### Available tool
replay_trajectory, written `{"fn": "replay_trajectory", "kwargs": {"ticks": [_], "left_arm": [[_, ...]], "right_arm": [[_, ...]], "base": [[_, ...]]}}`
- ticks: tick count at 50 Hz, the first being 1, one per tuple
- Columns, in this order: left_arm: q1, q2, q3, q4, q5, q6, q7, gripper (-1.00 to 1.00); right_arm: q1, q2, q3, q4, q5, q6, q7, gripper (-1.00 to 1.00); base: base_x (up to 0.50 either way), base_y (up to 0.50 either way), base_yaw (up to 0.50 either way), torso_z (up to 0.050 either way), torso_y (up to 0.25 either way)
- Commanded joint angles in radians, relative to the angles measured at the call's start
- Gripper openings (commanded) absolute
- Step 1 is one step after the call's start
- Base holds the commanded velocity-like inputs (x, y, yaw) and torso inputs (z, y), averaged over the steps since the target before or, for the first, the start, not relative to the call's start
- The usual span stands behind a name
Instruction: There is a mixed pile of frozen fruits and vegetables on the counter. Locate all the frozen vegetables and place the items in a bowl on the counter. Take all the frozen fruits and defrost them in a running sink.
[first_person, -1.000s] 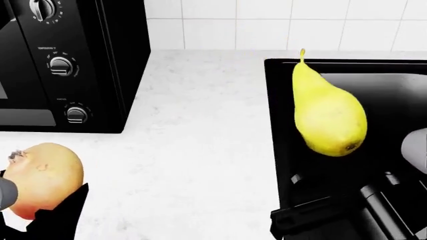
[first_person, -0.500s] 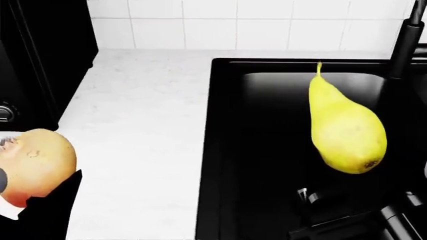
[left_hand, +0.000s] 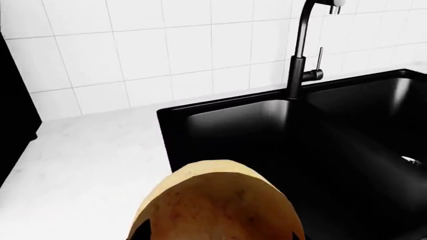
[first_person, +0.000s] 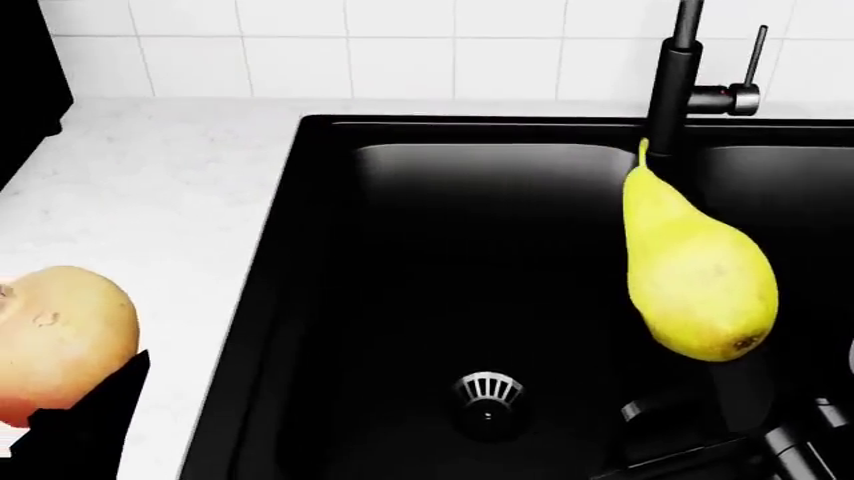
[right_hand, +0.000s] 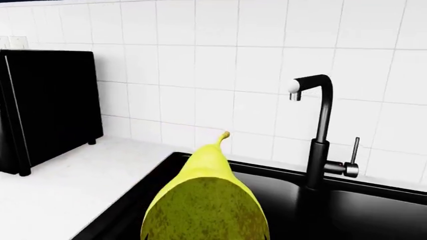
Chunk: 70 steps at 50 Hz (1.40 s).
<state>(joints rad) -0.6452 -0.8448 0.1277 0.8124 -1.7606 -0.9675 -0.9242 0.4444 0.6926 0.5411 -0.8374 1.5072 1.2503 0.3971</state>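
The yellow pear (first_person: 697, 275) hangs in the air over the black sink (first_person: 400, 260), at about 3 o'clock in the head view. It sits just in front of the tall tap (first_person: 683, 70), with its stem pointing up. The right gripper (first_person: 747, 440) is at about 5 o'clock, dark and mostly cut off by the picture edge. It seems to carry the pear, but I cannot tell how its fingers are set.

The round tan-yellow piece (first_person: 60, 340) is at about 8 o'clock, above the white counter (first_person: 147, 190). The left gripper (first_person: 80, 430) is right under it and seems to hold it up. Its fingers are hidden too, so I cannot tell how wide they are.

No water comes out of the tap. Neither fruit is in the sink yet. So the fruit job looks about half done: both pieces are lifted and near the sink, but they need to go in and the water must run.

The bowl, carrot and eggplant do not show here, so I cannot tell about the vegetable part.
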Motion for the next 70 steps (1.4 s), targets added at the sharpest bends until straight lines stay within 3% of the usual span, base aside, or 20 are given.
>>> {"fn": "replay_trajectory", "kwargs": {"ticks": [1, 26, 28, 30, 35, 37, 39, 40, 41, 44, 70], "left_arm": [[-0.145, 0.137, 0.105, -0.117, 0.109, -0.037, 0.005, -1.0], [-0.129, 0.164, 0.13, -0.136, 0.187, -0.026, 0.047, -1.0], [-0.114, 0.15, 0.118, -0.121, 0.174, -0.02, 0.044, -1.0], [-0.043, 0.043, 0.034, -0.023, 0.052, 0.019, 0.008, -1.0], [-0.018, 0.015, 0.008, 0.003, 0.033, 0.032, 0.01, -1.0], [0.104, -0.102, -0.13, 0.095, -0.064, 0.091, 0.02, -1.0], [0.112, -0.106, -0.137, 0.097, -0.063, 0.093, 0.025, -1.0], [0.112, -0.106, -0.137, 0.097, -0.063, 0.093, 0.025, -1.0], [-0.038, 0.037, 0.013, -0.025, 0.031, 0.009, -0.001, -1.0], [-0.099, 0.086, 0.073, -0.065, 0.071, -0.008, -0.003, -1.0], [-0.125, 0.123, 0.112, -0.114, 0.14, -0.015, 0.034, -1.0]], "right_arm": [[-0.018, 0.003, 0.007, -0.02, -0.018, -0.006, -0.022, -1.0], [-0.028, 0.007, -0.015, -0.031, -0.04, -0.024, -0.035, -1.0], [-0.03, 0.006, -0.021, -0.03, -0.042, -0.022, -0.032, -1.0], [-0.017, 0.007, -0.049, -0.025, -0.052, -0.013, -0.029, -1.0], [0.077, 0.008, -0.163, 0.013, -0.074, 0.016, -0.013, -1.0], [0.108, -0.001, -0.209, 0.032, -0.103, 0.023, -0.023, -1.0], [0.108, 0.0, -0.211, 0.033, -0.104, 0.021, -0.022, -1.0], [0.108, 0.0, -0.211, 0.033, -0.104, 0.02, -0.022, -1.0], [0.218, -0.028, -0.324, 0.079, -0.121, 0.064, -0.004, -1.0], [0.285, -0.067, -0.417, 0.141, -0.17, 0.077, -0.021, -1.0], [0.351, -0.213, -0.916, 0.458, -0.591, -0.07, -0.238, -1.0]], "base": [[0.0, 0.0, 0.0, 0.0, 0.0], [0.33, 0.0, 0.0, 0.001, 0.001], [0.0, 0.0, 0.0, 0.0, 0.0], [0.0, 0.0, 0.0, 0.0, 0.0], [0.0, 0.0, 0.0, 0.0, 0.0], [0.0, 0.0, 0.0, 0.0, 0.0], [0.0, 0.0, 0.0, 0.0, 0.0], [0.0, 0.0, 0.0, 0.0, 0.01], [0.0, 0.0, 0.0, 0.0, 0.0], [0.0, 0.0, 0.0, 0.0, 0.0], [0.0, 0.0, 0.0, 0.0, 0.0]]}}
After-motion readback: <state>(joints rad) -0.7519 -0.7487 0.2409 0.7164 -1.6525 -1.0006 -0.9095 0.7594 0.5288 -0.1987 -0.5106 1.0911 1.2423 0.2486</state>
